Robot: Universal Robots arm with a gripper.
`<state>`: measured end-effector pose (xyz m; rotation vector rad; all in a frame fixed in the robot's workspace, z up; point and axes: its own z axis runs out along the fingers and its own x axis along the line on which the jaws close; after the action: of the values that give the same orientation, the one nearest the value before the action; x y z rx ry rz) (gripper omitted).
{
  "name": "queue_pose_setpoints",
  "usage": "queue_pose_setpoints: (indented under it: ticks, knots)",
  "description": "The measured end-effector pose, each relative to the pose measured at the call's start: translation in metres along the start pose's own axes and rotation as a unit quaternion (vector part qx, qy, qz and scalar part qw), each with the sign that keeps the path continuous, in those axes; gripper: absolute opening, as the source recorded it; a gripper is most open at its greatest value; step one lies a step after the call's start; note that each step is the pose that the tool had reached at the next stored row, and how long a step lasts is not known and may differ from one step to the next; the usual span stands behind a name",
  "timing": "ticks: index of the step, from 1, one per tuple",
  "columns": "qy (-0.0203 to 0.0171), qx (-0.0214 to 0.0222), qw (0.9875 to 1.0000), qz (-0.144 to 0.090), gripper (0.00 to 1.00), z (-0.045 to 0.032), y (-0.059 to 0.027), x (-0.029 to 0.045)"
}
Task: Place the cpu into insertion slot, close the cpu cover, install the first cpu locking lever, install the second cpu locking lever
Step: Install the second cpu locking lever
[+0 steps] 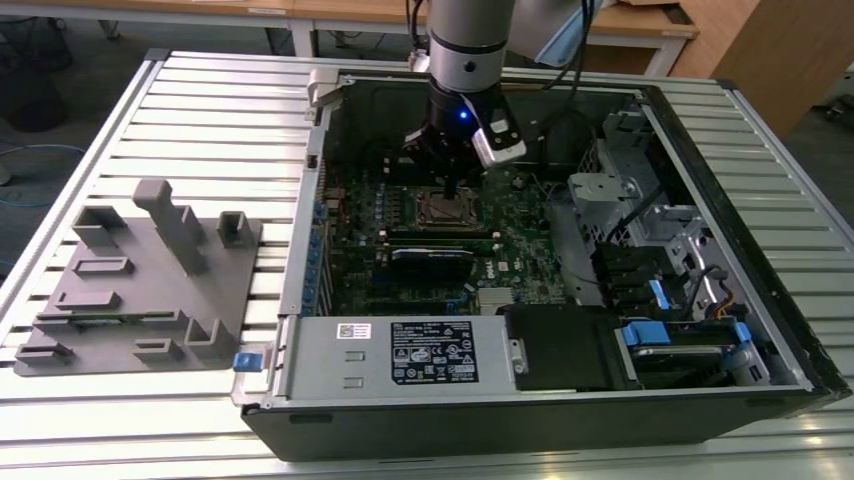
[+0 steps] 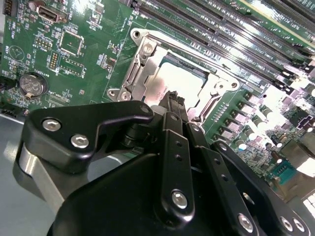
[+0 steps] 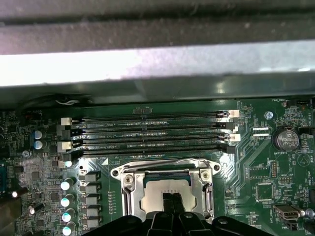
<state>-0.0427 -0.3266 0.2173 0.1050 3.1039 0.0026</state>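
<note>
Gripper (image 3: 172, 204) fingertips together, pinching nothing visible, directly over cpu (image 3: 160, 192) seated in insertion slot (image 2: 170, 81), cpu cover (image 3: 129, 196) around it; chip prob light, stiff, fragile — hold by edges

Arm: grey metal cylinder segment of the robot arm (image 1: 467, 40), black wrist below — blue light glowing.
Cables: black, trailing beside it.
Gripper: matte black linkage gripper (image 2: 173, 101) — silver screws, round-cornered plates.
</note>
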Motion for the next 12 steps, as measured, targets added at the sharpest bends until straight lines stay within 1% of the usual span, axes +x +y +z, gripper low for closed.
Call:
queue_pose_setpoints:
  ticks: [5, 12]
  knots:
    - [0.0, 0.0, 1.0, 0.0, 0.11, -0.0089, 0.0001, -0.0003]
    - [0.0, -0.0001, 1.0, 0.0, 0.11, -0.0097, 0.0001, -0.0004]
